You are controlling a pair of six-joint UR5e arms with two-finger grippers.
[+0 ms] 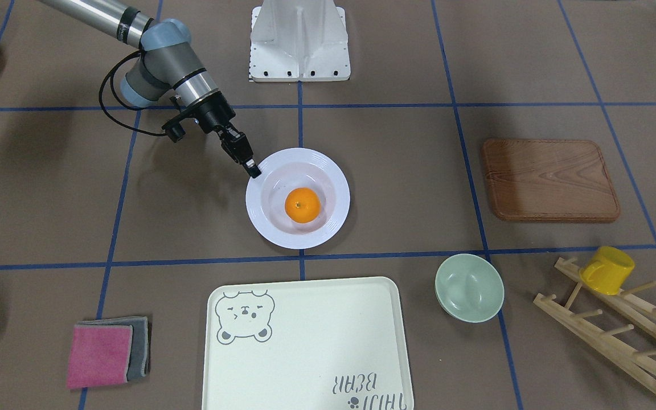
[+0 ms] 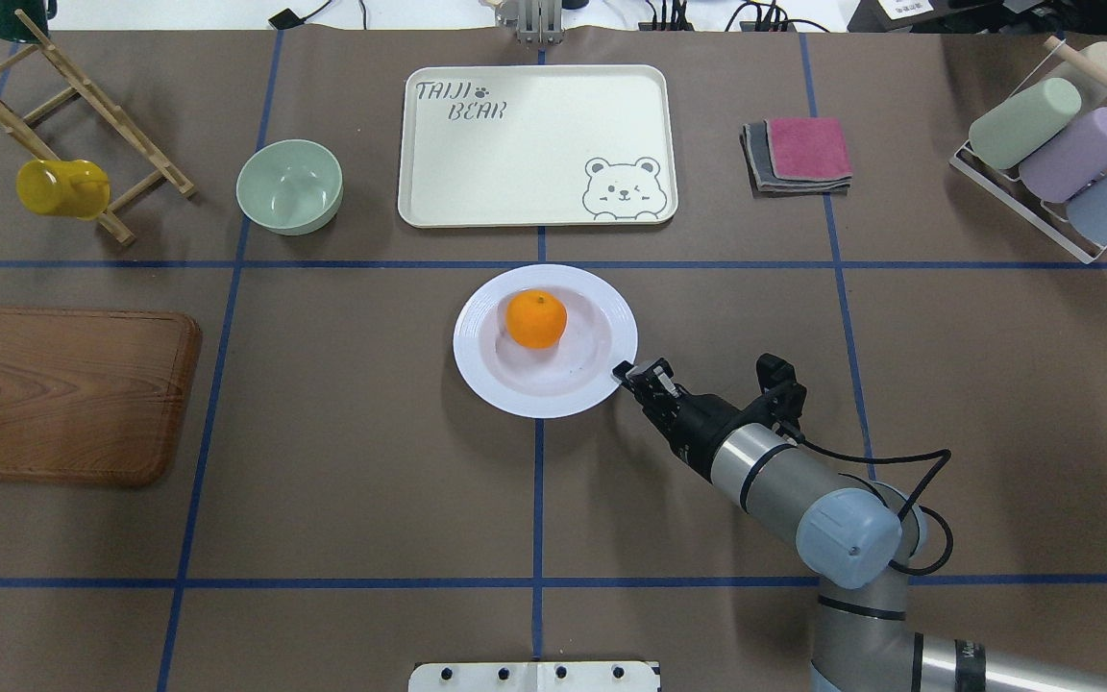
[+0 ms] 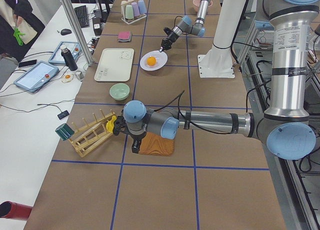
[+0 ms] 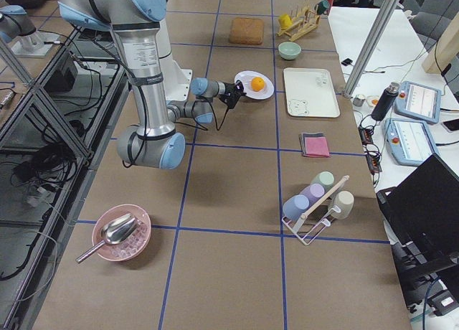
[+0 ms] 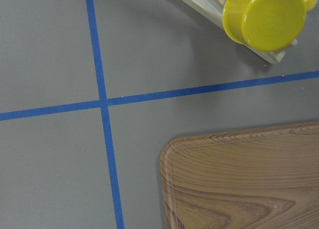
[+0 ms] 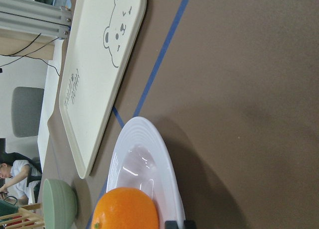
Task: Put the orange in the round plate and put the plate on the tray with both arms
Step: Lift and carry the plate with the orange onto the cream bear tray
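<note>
Plate: right fingers look pinched together on its rim at the robot-side right edge. It sits mid-worktop, just short of the tray, not touching it. Orange is already in the well, off-centre toward the tray.

Handling, my read: stiff, glazed, slippery, chips if dropped. A one-sided rim pinch can tip it and the loose orange can roll. Needs no second hold on the opposite rim; carry level.

Left fingers are well away between board and cup. They're wide apart.
</note>
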